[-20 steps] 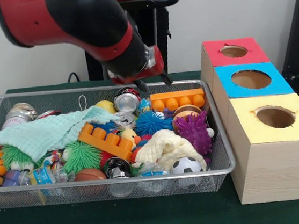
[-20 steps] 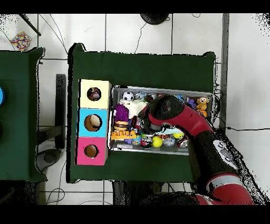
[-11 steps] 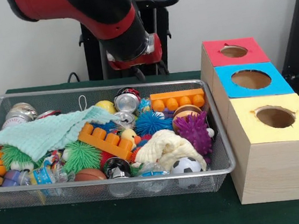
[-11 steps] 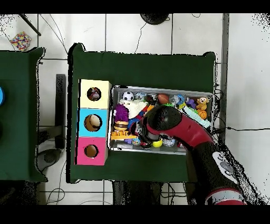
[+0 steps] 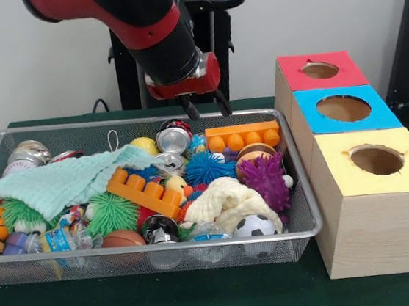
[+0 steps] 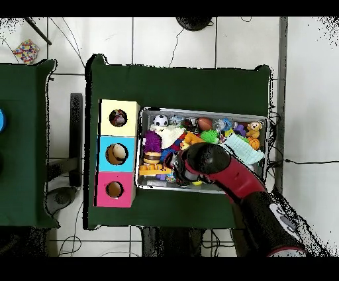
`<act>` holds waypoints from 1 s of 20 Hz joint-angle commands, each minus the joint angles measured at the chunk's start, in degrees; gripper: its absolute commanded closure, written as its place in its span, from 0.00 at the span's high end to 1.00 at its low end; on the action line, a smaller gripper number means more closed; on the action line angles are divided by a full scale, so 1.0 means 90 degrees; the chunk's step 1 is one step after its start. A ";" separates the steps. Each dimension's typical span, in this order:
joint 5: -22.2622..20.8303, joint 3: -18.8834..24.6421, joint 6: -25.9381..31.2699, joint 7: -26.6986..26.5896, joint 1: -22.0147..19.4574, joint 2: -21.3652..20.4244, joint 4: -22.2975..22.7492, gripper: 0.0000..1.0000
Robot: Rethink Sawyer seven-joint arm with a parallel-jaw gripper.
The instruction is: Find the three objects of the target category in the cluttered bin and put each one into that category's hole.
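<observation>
My gripper (image 5: 208,109) hangs open and empty over the back edge of the wire bin (image 5: 163,248), its two dark fingertips apart. Just below and in front of it lie a silver can (image 5: 173,137) and an orange toy brick (image 5: 241,135). The bin also holds a second orange brick (image 5: 143,193), a blue spiky ball (image 5: 208,167), a purple spiky toy (image 5: 266,181), a green spiky ball (image 5: 111,212), a small soccer ball (image 5: 254,226) and a mint cloth (image 5: 60,183). In the overhead view the arm (image 6: 206,163) hides the gripper.
Three boxes with round holes stand right of the bin: red (image 5: 321,70), blue (image 5: 343,108), yellow (image 5: 376,160). Overhead they show as yellow (image 6: 118,118), blue (image 6: 117,154) and pink (image 6: 114,189), left of the bin wall (image 6: 198,111). A cream cloth (image 5: 227,200) lies mid-bin.
The arm has drawn back towards the bin's rear edge, uncovering more of the bin overhead. The gripper rose, then dipped slightly, staying open and empty.
</observation>
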 commanded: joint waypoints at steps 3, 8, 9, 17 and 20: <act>0.0635 0.0746 -0.0967 0.1071 -0.0134 0.0068 0.1024 1.00; 0.0544 0.0577 -0.1254 0.1227 0.0122 0.0279 0.0833 1.00; 0.0559 0.0560 -0.1269 0.1251 0.0165 0.0358 0.0725 1.00; 0.0072 -0.0129 -0.0952 0.1234 0.0627 0.0513 0.0070 1.00; -0.0061 -0.0240 -0.1082 0.1045 0.0682 0.0528 -0.0025 1.00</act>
